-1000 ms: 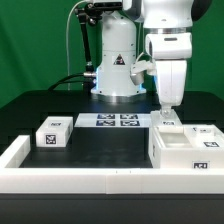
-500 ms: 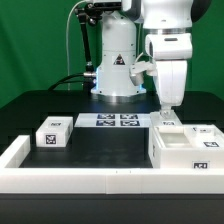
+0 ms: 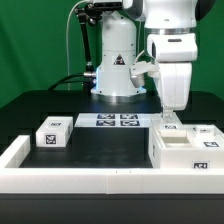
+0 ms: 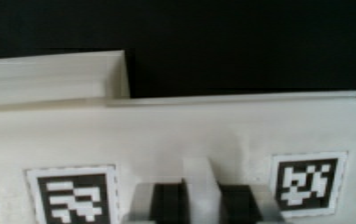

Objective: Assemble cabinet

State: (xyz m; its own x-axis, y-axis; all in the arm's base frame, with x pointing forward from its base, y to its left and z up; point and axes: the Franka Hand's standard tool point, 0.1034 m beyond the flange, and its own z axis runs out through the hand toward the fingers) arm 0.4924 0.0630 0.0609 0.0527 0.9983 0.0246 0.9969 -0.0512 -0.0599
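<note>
Cabinet: the large white plastic box with black-and-white square tags (image 3: 182, 160) is sitting on the black tabletop (image 3: 105, 148) by the edge on the exterior view's right. It is close to the near corner, just inside the long low white rail (image 3: 70, 178).

Gripper: the arm's two-finger gripper (image 3: 167, 118) is hanging over the cabinet's far rim, its tips at or almost at a tagged top surface. The fingers are nearly closed, pinching a thin upright piece (the wrist view is showing them only as blurred dark bars).

Risk: if the gripper is going lower off-centre, it is likely pressing the pinched piece askew. That would be shoving or tipping the cabinet against the rail.

Facing: a recess is opening upward, and a tagged wall is facing the near edge.

Long axis: it seems to be running along the near edge. This is a judgement, since the cabinet's far end is being cut off by the frame.
</note>
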